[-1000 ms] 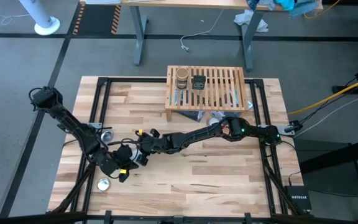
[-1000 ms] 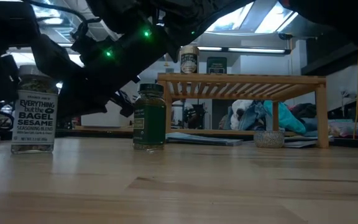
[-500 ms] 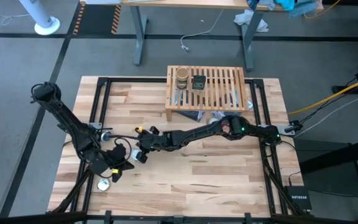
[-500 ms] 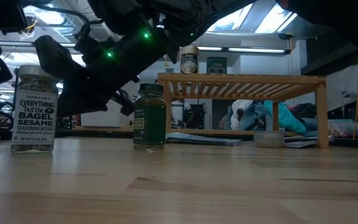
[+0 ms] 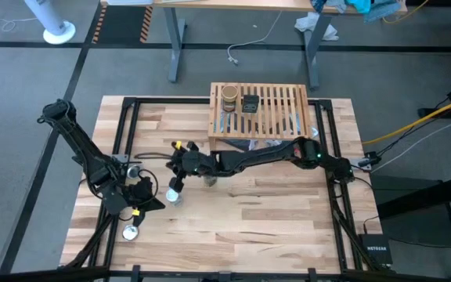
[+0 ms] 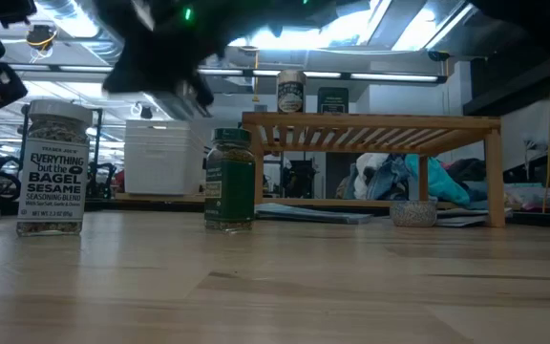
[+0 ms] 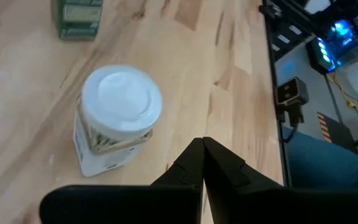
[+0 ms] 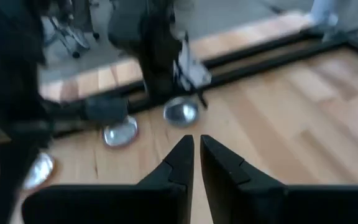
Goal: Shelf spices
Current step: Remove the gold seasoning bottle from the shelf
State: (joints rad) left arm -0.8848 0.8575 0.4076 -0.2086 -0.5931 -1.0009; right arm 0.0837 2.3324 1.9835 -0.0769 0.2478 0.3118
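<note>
Butcher-block tabletop (image 5: pixel 272 211), seemingly cluttered room behind.

I can see a few shiny silver discs (image 5: pixel 130 232) scattered near the butcher-block table's (image 5: pixel 272 227) left edge, and a grey desk (image 5: pixel 180 39) plus crumpled cloth (image 5: pixel 319 27) on the floor beyond its far side.

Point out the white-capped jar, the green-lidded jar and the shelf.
white-capped jar (image 7: pixel 122 99): left wrist view, on its white cap.
green-lidded jar (image 6: pixel 229 182): low view, on its label.
shelf (image 6: pixel 370 121): low view, on its front rail.
</note>
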